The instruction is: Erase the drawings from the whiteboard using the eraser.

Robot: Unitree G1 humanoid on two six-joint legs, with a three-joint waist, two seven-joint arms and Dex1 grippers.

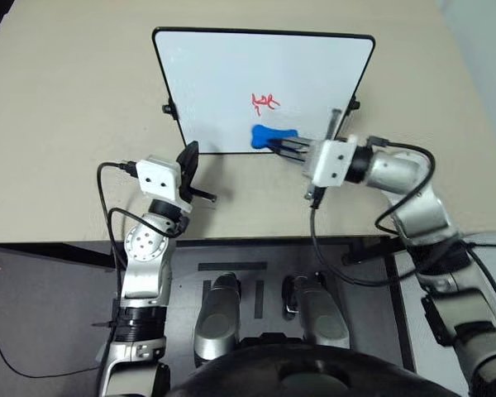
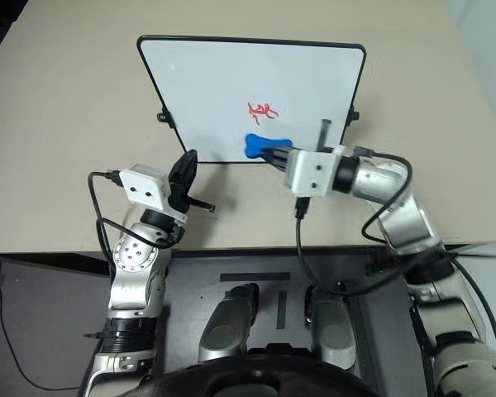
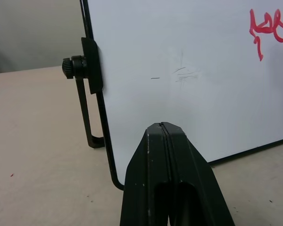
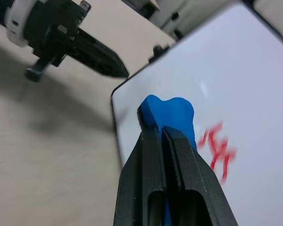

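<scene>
The whiteboard (image 1: pixel 223 74) stands tilted on the beige table, with the small red drawings (image 1: pixel 264 102) near its middle. My right gripper (image 1: pixel 283 147) is shut on the blue bone-shaped eraser (image 1: pixel 267 135), held in front of the board's lower part, just below the drawings. In the right wrist view the eraser (image 4: pixel 170 115) sticks out past the closed fingers beside the red strokes (image 4: pixel 218 148). My left gripper (image 1: pixel 188 157) is shut and empty, pointing at the board's lower left corner; the left wrist view shows its closed fingertips (image 3: pixel 164 136) near the board's edge.
A black side knob and stand bracket (image 3: pixel 80 70) sit on the board's left edge, another knob (image 1: pixel 353 104) on its right. The beige table (image 1: pixel 66 124) spreads around the board, and its front edge (image 1: pixel 58 241) runs just behind my arms.
</scene>
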